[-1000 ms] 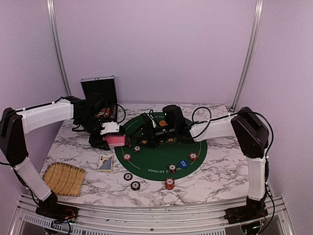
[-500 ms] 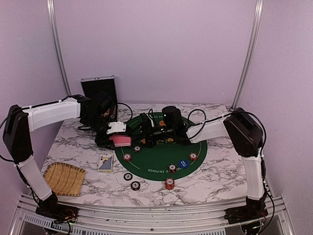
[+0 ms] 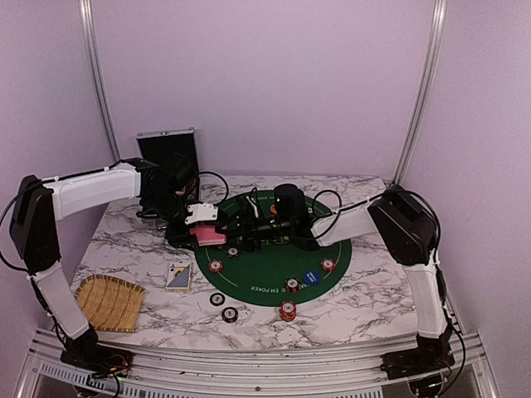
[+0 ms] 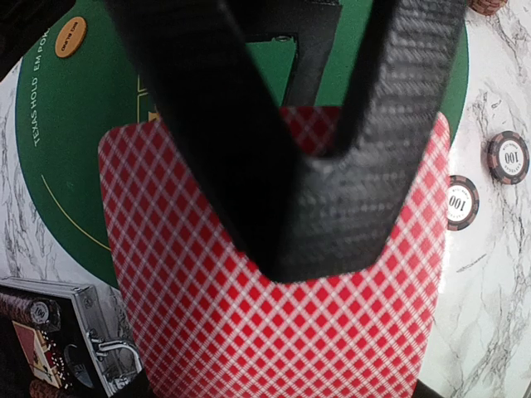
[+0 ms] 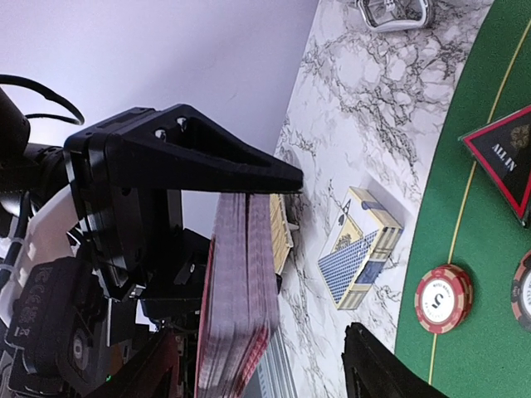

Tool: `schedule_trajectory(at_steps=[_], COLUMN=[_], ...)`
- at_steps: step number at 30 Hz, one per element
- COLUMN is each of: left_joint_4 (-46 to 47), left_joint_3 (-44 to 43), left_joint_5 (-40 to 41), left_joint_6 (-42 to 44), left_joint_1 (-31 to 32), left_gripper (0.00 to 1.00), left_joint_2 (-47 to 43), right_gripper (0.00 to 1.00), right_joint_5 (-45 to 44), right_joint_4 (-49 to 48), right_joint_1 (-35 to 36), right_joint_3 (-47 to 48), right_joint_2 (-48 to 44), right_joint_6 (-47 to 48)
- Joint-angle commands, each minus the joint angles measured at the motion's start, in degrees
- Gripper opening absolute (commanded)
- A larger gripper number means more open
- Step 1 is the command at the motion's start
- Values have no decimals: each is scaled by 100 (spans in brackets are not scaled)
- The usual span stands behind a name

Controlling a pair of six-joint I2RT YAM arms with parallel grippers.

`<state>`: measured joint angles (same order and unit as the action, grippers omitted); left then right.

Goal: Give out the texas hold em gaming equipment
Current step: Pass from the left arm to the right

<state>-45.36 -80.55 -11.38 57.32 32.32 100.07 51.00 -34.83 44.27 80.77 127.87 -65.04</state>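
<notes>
left gripper (image 3: 205, 230) pinches the card deck (image 5: 239, 290), thin edge facing the open, empty right gripper (image 5: 265, 371) just ahead of it.

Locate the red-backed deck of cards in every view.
Top external: red-backed deck at the green poker mat's left edge.
Left wrist: deck fills the centre and bottom.
Right wrist: deck edge-on, lower centre-left.
Shared landmark: the mat, in all three.

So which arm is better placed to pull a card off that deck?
Probably right: the right end effector sits open around the deck, while the left end effector is busy holding it.
</notes>
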Motion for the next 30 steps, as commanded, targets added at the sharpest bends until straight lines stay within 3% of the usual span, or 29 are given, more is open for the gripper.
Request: schedule_trajectory(at_steps=[1,8,12,15,16,17,19,21,30], left_joint_4=[-53,9,68,127,143,165,168,175,185], left_joint_3=[-284,-489,-572,-596,-613,-637,-673,-629,-472], left_joint_5=[-23,51,128,136,135,122,51,-46,-252], left_joint_6=[-119,-206,-251,-280,-301,-336,-408,-422,-132], left_joint_1=[50,166,196,213,214,220,223,227,329], left_gripper=[28,29,28,29,31,42,73,95,99], left_joint_2=[180,407,513,542,548,548,529,476,486], right_gripper=[63,48,23,18,16,14,10,8,6], right_joint_5=[112,192,247,268,266,272,261,265,309], right_joint_4=[-396,-615,-682,-678,-693,-725,-811,-942,-1480], right_joint_1=[-2,3,-5,-14,-19,-35,-45,-68,-91], right_joint_3=[317,398,371,369,369,362,344,313,268], right_joint_2=[142,296,338,384,405,424,444,455,542], right_joint_6=[-221,-425,-476,-503,-521,-553,-616,-691,-1158])
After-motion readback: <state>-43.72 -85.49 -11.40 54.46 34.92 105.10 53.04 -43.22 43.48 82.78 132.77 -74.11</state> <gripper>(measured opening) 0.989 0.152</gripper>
